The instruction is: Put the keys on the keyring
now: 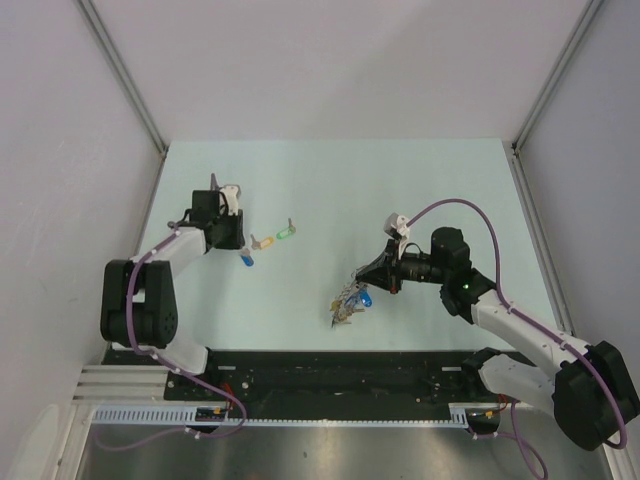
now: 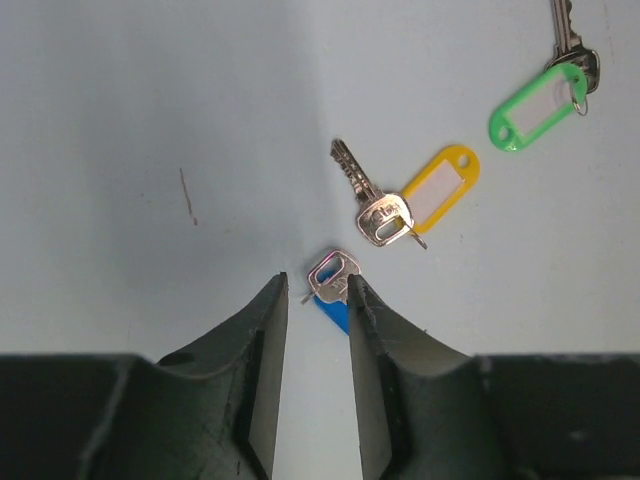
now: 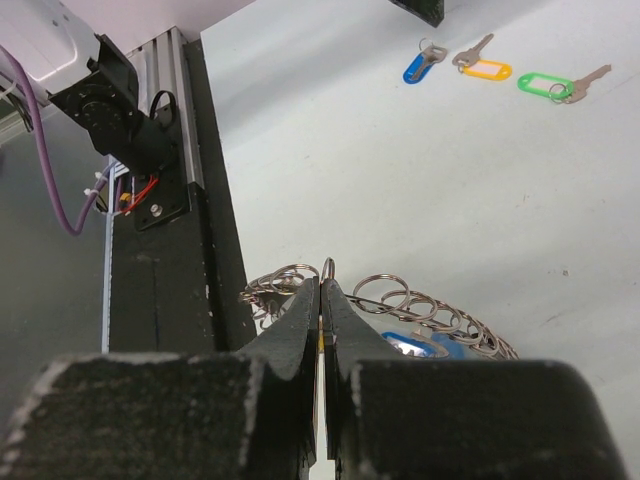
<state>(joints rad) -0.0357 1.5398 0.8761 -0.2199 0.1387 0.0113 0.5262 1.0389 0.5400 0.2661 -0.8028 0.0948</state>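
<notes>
Toward the left edge of the table (image 1: 330,180), the left gripper (image 2: 315,292) hovers with its jaws narrowly parted, the blue-tagged key (image 2: 335,272) right at its fingertips. The orange-tagged key (image 2: 420,197) and green-tagged key (image 2: 540,105) lie in a row beyond. Nearer the front edge, the right gripper (image 3: 322,290) is pinched tight on the keyring (image 1: 350,298).

Bright, even light falls from overhead. In the top view the pale worktop (image 1: 330,190) looks nearly washed out, with only faint, soft shadows beneath my arms. From my left wrist, the worktop's left half reads a shade greyer than its right. My left gripper (image 2: 316,290) is dark and slightly soft up close, while the keys (image 2: 383,218) stay crisp with small glints. From my right wrist, my right gripper (image 3: 321,288) is blurred, and the keyring (image 3: 400,295) catches sharp highlights.
</notes>
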